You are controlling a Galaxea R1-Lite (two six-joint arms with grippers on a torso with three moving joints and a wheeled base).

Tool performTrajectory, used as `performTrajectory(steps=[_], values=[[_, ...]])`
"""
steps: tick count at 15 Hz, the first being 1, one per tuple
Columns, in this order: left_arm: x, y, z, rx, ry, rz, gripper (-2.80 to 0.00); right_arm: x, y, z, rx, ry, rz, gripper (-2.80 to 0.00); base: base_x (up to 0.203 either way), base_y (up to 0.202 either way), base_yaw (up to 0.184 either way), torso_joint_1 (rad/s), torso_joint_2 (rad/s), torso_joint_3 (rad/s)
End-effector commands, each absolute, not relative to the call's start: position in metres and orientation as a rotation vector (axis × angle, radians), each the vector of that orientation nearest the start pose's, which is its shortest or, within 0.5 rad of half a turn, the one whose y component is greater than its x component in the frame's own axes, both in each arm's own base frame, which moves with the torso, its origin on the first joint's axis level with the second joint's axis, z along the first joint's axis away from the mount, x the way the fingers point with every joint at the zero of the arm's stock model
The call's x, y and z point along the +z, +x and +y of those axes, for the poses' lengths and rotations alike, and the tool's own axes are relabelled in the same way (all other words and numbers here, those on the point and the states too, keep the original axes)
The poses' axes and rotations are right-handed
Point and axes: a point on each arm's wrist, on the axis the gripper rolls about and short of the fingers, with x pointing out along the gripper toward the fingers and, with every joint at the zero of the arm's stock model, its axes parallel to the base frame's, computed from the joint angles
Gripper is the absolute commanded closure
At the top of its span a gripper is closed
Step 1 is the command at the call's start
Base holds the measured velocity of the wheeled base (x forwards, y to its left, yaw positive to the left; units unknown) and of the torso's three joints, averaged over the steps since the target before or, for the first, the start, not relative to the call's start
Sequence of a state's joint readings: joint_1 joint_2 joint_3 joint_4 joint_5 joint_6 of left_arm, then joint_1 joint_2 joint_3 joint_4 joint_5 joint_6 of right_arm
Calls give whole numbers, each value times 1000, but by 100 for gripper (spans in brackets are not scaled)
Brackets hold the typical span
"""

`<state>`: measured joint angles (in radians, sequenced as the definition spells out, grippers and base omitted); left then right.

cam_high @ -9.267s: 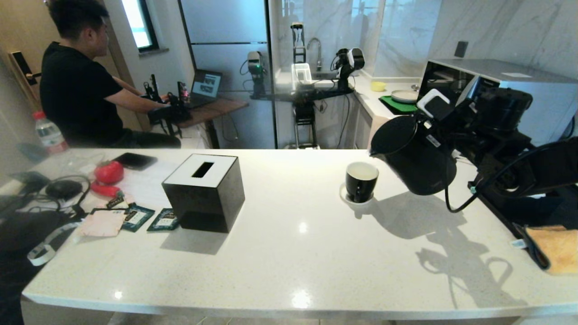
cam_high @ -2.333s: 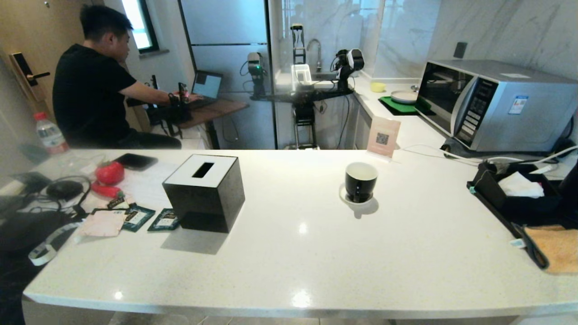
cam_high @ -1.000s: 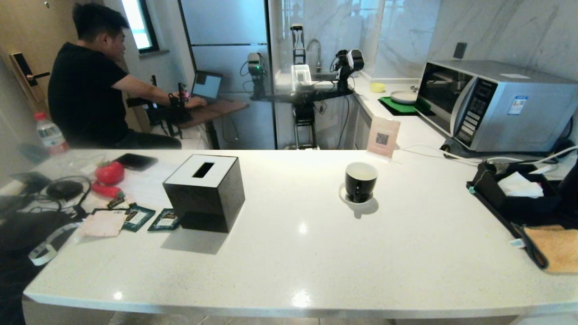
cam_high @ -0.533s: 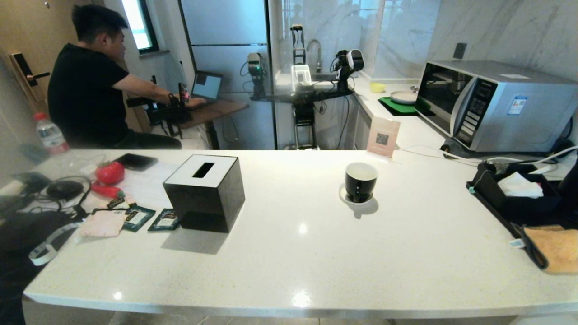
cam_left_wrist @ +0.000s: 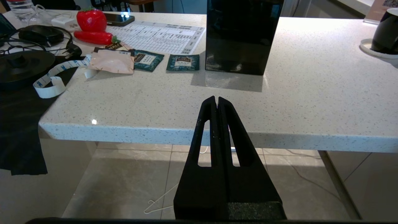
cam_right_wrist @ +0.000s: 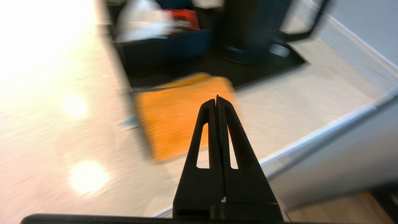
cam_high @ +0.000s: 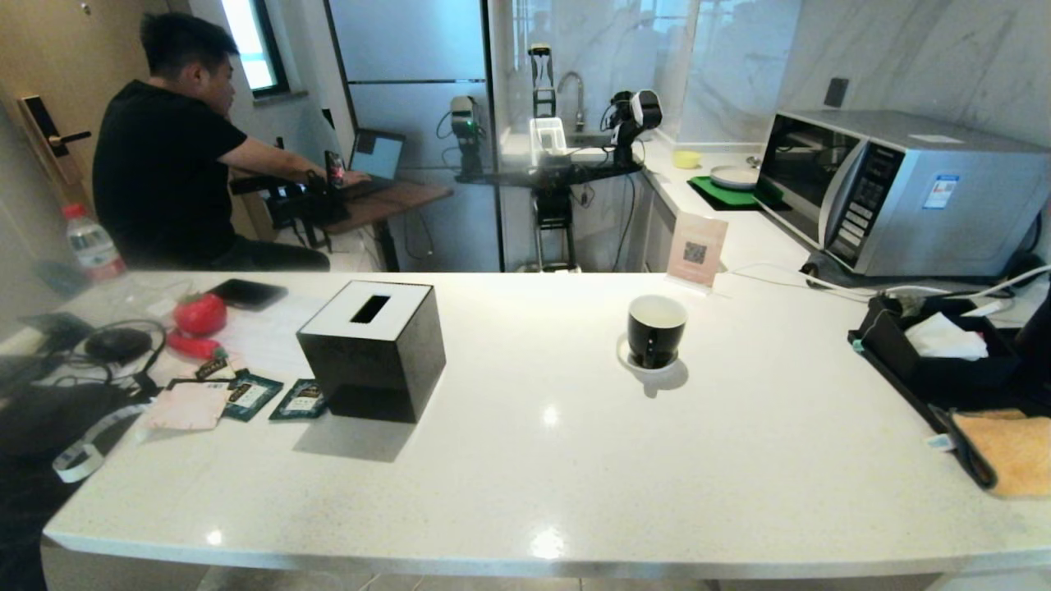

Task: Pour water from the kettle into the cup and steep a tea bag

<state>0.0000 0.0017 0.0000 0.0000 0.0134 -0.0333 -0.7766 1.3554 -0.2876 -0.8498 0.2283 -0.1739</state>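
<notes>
The glossy black cup [cam_high: 656,330] stands on its white saucer [cam_high: 631,358] at the middle right of the counter, with pale water [cam_high: 658,311] inside. It also shows in the left wrist view as the cup [cam_left_wrist: 385,31]. The kettle [cam_right_wrist: 248,28] is a blurred black body on a dark mat at the counter's right end. My right gripper [cam_right_wrist: 217,99] is shut and empty, over an orange cloth [cam_right_wrist: 183,115] in front of the kettle. My left gripper [cam_left_wrist: 216,99] is shut and empty, low at the counter's front edge. Neither gripper is in the head view. The tea bag is in one of the green sachets beside the tissue box.
A black cube tissue box [cam_high: 371,349] stands left of centre, with green sachets [cam_high: 250,396], a pink packet [cam_high: 187,405] and cables beside it. A black tray with white tissue [cam_high: 936,349] and a microwave [cam_high: 903,189] are at the right. A person [cam_high: 156,172] sits beyond the counter.
Since the oldest frame, the kettle and my right arm have left the space beside the cup in the head view. Over the last second my right gripper has moved and the person has shifted a little.
</notes>
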Motion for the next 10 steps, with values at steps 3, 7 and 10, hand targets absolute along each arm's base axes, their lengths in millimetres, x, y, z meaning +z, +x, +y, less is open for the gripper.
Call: performTrajectory(steps=[3,7,10], values=[[76,-23,0,14,-34,1,0,159,99,-65,-390,-137,102,0,0,0,0,0,0,0],[76,-23,0,14,-34,3,0,145,59,-20,-192,-167,4,0,0,0,0,0,0,0],[76,-23,0,14,-34,2,0,131,26,-4,-124,-172,-37,0,0,0,0,0,0,0]])
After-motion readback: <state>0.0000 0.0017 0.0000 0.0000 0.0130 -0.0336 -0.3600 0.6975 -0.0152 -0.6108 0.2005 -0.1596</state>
